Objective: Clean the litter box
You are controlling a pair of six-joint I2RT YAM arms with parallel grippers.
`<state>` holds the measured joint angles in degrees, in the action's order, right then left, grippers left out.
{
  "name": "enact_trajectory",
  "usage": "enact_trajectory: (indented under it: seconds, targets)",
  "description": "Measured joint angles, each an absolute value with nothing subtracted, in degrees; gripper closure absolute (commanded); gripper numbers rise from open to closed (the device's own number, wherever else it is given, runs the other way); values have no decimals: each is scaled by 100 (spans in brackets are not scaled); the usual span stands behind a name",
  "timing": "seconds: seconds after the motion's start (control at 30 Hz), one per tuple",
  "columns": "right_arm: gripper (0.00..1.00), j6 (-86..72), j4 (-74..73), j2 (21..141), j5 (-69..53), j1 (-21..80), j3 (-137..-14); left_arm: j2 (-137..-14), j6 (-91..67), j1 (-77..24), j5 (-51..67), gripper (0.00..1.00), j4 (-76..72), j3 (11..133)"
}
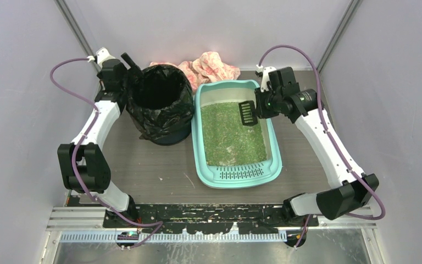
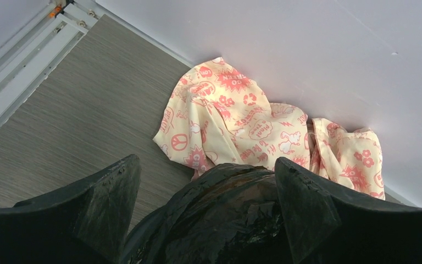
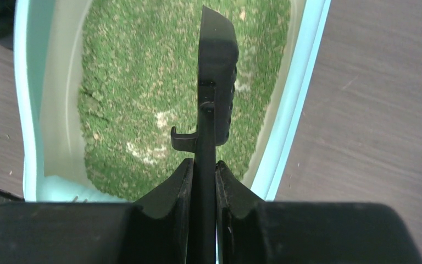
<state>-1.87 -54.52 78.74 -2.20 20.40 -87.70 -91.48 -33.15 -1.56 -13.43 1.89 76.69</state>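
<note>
Clenching scoop (image 1: 247,113) over litter box (image 1: 236,176), right claw (image 3: 203,163); left claw (image 2: 206,162) released, seemingly astride bin (image 1: 143,118); grey woodgrain table (image 1: 148,165).

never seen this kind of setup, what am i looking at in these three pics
Two robot arms are bolted to a table. The wide picture looks down from above; the other two come from cameras on each wrist. On the table: a teal litter box with green litter, a black-lined bin, and a patterned cloth. The right gripper is shut on a black slotted scoop above the litter. The left gripper is open at the bin's rim.
</note>
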Motion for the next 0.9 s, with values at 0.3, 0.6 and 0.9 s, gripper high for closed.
enact_trajectory:
  seconds: [0.3, 0.6, 0.9]
  targets:
    - [99, -373, -6412, 7806, -110, 2040, -8637, -8980, -3356, -204, -1367, 9, -3, 7437]
    - [99, -497, -6884, 8455, -344, 2040, -8630, -8879, -3404, -228, -1374, 9, -5, 7345]
    - [99, -550, -6840, 8554, -499, 2040, -8311, -8879, -3404, -228, -1374, 9, -5, 7345]
